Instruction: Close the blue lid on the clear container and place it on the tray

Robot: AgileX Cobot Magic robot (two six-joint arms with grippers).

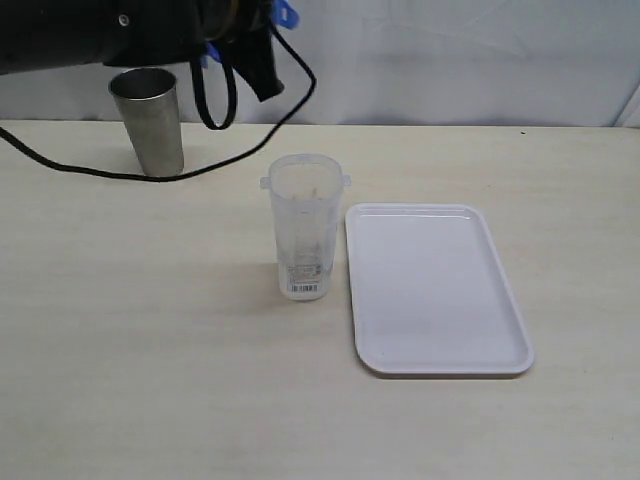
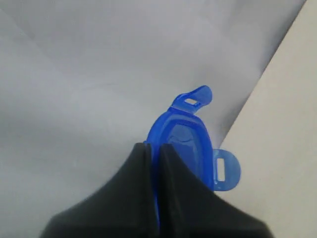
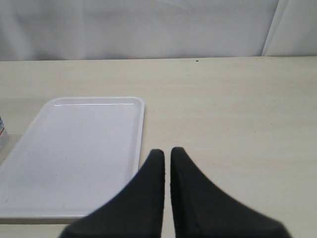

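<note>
– Lid (image 2: 183, 144) status?
– Clamped edge-on by left fingers (image 2: 124, 198), blue lid is raised off the desk (image 1: 130, 330), likely for lowering onto clear container (image 1: 305, 228), stood open just beside tray (image 1: 437, 290). Nothing is gripped by right fingers (image 3: 143, 198), pressed together.

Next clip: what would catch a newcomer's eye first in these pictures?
The blue lid, pinched in the shut left gripper, is held high at the back of the table near the steel tumbler. The clear container stands open and upright mid-table, close beside the white tray.
</note>
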